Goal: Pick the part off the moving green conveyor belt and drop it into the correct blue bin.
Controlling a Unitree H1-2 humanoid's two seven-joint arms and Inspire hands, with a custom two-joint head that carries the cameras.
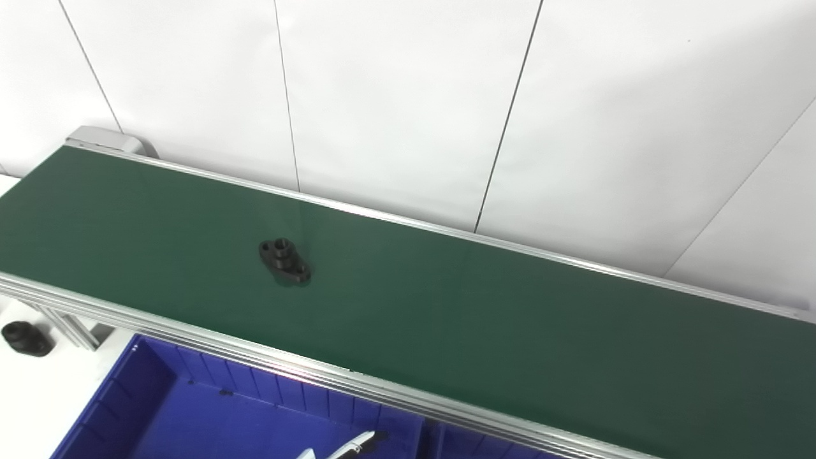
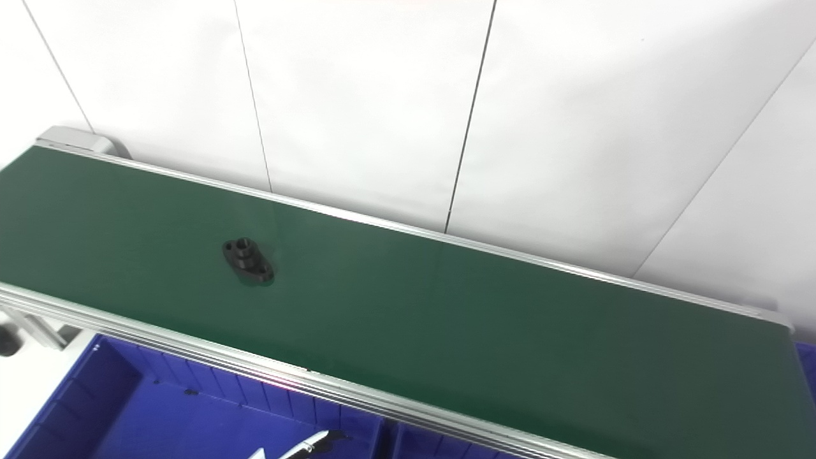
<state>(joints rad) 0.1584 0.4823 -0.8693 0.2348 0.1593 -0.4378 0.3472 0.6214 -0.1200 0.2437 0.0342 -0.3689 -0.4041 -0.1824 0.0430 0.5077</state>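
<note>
A black flanged part (image 1: 284,260) with a raised round hub lies flat on the green conveyor belt (image 1: 510,331), left of the belt's middle; it also shows in the right eye view (image 2: 248,260). Below the belt's near rail sits a blue bin (image 1: 159,408). Only the white, black-tipped fingertips (image 1: 357,443) of my left hand show at the bottom edge, over the blue bin and well short of the part. They touch nothing that I can see. My right hand is not in view.
A second blue bin (image 1: 472,446) adjoins the first past a divider on the right. The belt's aluminium near rail (image 1: 255,354) runs between the bins and the belt. A small black object (image 1: 25,338) sits on the white table at far left. A white panelled wall stands behind the belt.
</note>
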